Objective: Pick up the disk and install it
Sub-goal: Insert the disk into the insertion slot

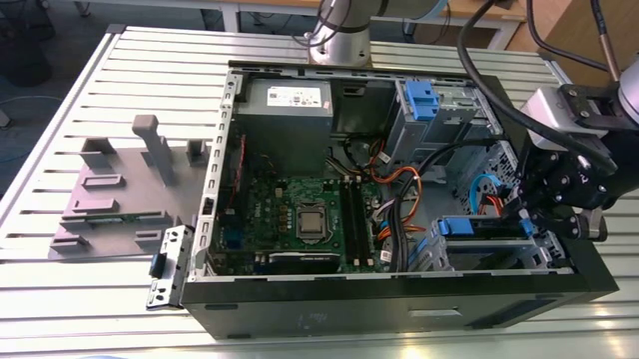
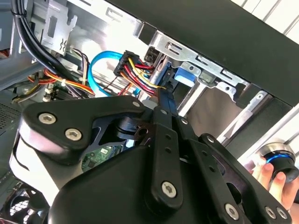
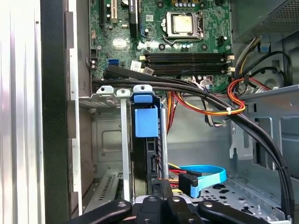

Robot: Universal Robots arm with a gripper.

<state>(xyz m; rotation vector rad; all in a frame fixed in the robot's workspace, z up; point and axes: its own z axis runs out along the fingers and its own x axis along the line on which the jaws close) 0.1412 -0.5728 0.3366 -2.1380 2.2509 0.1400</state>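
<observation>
Blue-framed disk (image 3: 145,122): stands edge-on in the metal drive cage (image 3: 105,100) of the open computer case (image 1: 399,307); its face and label are hidden.
Gripper (image 3: 161,185): fingers pressed together with nothing between them; tip just beside the disk's near edge, contact unclear.
Exterior view: gripper body covers part of the cage.
Cables: black bundle (image 3: 196,91) runs between the cage and the motherboard.
Hand (image 2: 266,177): a person's fingers on a blue-ringed knob (image 2: 281,161), cut off at the frame edge.
</observation>
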